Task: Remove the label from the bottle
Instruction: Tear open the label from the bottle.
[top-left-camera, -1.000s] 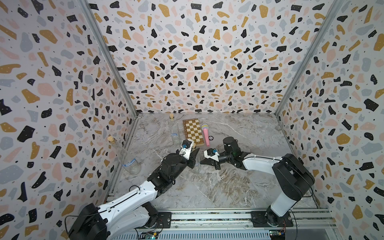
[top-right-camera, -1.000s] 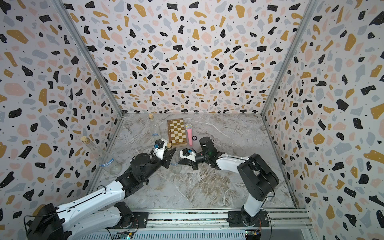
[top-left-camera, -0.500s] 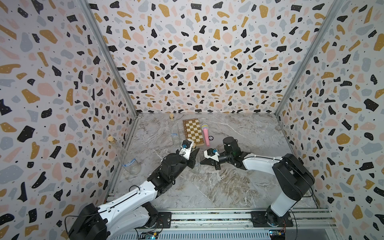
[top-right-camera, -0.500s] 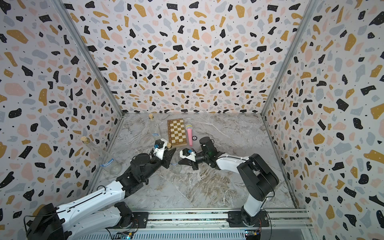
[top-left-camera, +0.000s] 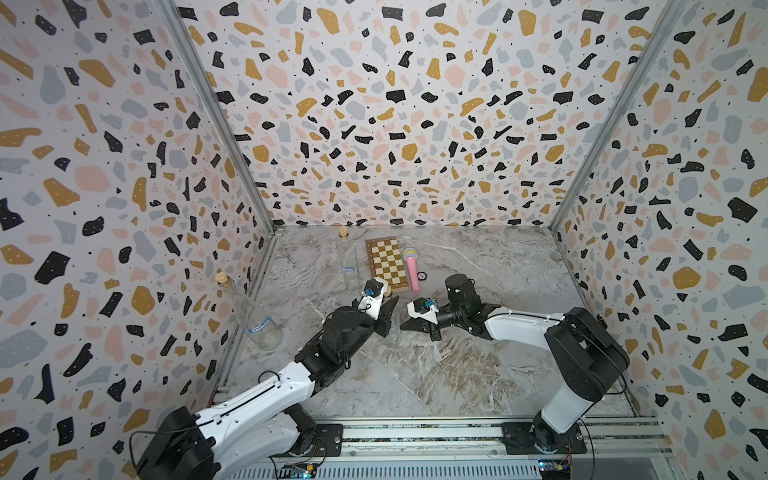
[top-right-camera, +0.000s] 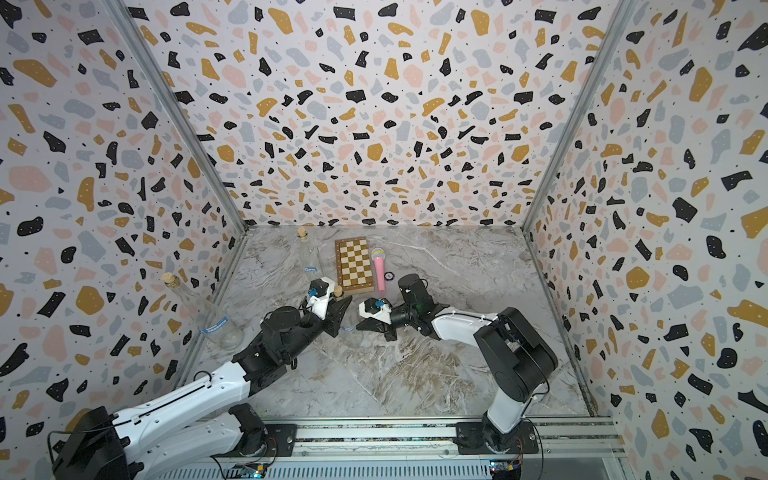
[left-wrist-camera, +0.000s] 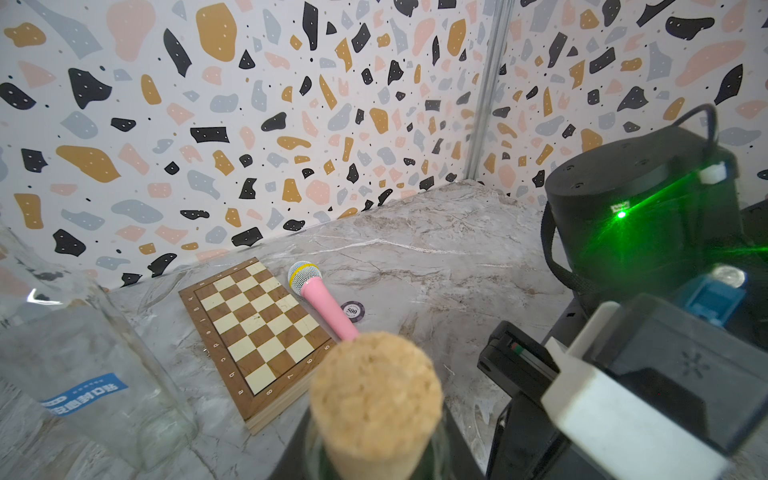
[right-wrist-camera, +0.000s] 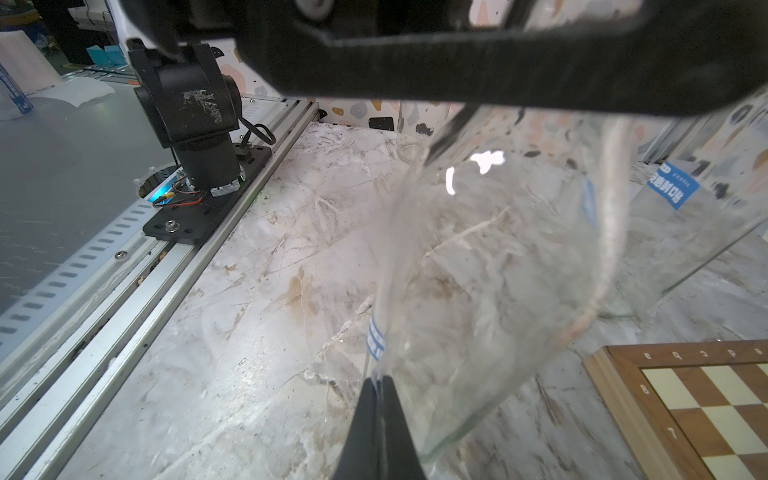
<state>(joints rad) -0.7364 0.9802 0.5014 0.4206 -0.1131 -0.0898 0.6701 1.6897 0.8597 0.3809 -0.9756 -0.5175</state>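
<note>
Bottle (right-wrist-camera: 498, 270) clamped at the neck by left gripper (top-left-camera: 385, 318), right gripper (right-wrist-camera: 377, 385) pinched shut on label (right-wrist-camera: 376, 343) edge

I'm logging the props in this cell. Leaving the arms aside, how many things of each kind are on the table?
Glass bottles: 3
Chessboard: 1
Pink microphone: 1
Poker chip: 1
Total: 6
</note>
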